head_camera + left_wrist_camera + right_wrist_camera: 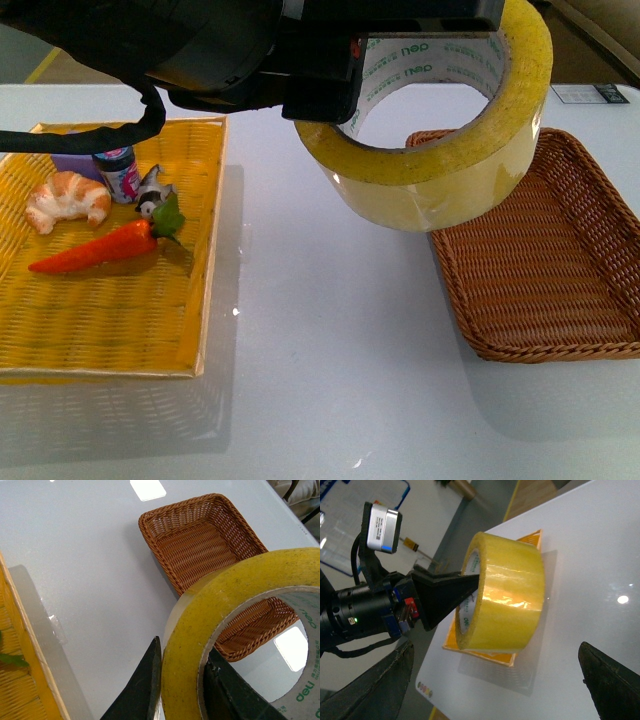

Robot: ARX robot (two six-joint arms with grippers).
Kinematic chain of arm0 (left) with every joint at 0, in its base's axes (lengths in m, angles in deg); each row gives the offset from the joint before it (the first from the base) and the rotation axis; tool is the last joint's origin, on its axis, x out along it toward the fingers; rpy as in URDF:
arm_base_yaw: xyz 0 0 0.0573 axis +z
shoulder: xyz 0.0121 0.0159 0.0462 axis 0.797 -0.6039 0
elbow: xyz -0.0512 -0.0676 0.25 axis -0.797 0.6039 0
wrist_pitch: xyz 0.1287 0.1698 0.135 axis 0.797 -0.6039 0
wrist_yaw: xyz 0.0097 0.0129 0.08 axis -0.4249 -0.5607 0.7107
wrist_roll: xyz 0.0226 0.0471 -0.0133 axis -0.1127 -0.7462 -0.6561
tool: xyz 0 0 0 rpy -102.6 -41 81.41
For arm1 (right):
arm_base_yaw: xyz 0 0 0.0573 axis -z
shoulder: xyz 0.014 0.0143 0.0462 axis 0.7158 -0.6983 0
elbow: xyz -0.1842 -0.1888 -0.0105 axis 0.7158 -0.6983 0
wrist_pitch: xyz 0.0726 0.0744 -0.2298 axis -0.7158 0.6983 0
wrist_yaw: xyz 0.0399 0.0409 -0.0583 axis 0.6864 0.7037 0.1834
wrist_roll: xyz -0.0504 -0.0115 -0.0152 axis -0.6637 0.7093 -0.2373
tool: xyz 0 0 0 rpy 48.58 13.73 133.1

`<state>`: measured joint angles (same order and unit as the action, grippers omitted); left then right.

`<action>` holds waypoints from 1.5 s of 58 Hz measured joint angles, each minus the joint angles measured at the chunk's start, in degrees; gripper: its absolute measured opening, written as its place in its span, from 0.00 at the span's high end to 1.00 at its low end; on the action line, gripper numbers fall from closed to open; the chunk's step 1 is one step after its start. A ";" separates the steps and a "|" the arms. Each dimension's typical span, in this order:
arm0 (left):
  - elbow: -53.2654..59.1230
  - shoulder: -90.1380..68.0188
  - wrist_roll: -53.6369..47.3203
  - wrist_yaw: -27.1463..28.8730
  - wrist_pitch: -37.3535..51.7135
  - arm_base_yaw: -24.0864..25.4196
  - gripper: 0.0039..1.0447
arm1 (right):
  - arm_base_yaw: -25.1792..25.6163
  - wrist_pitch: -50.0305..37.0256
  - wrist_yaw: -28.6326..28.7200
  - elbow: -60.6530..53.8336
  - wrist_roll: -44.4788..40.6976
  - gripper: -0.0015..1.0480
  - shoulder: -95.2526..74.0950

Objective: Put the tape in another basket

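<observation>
The tape (440, 150) was held in the air beside the basket (540, 280), pinched by its wall in the left gripper (182, 652), not yet set inside (right gripper (494, 652) spread, empty).

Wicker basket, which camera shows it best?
The left wrist view: the wicker basket shows nearly whole, only one end behind the tape. The front view crops it at the edge; the right wrist view misses it.
</observation>
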<state>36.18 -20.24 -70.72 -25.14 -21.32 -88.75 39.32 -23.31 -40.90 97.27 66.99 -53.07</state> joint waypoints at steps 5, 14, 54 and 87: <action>-0.02 0.00 -0.07 -0.31 -0.04 0.00 0.85 | -0.68 -4.15 2.23 0.11 -0.07 0.09 -5.11; -0.04 0.00 -0.11 -0.46 -0.07 0.00 0.85 | -1.03 -8.55 3.74 0.55 -0.22 0.09 -12.20; -0.04 0.00 -0.09 -1.92 -0.07 -0.07 0.85 | -6.36 -21.66 2.49 3.98 3.41 0.16 -26.99; -0.04 0.00 -0.07 -2.27 -0.09 -0.02 0.83 | -6.62 -22.71 0.92 3.96 6.45 0.54 -27.21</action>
<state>36.14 -20.24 -70.78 -27.42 -21.41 -88.77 32.69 -46.02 -39.98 101.22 73.43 -80.28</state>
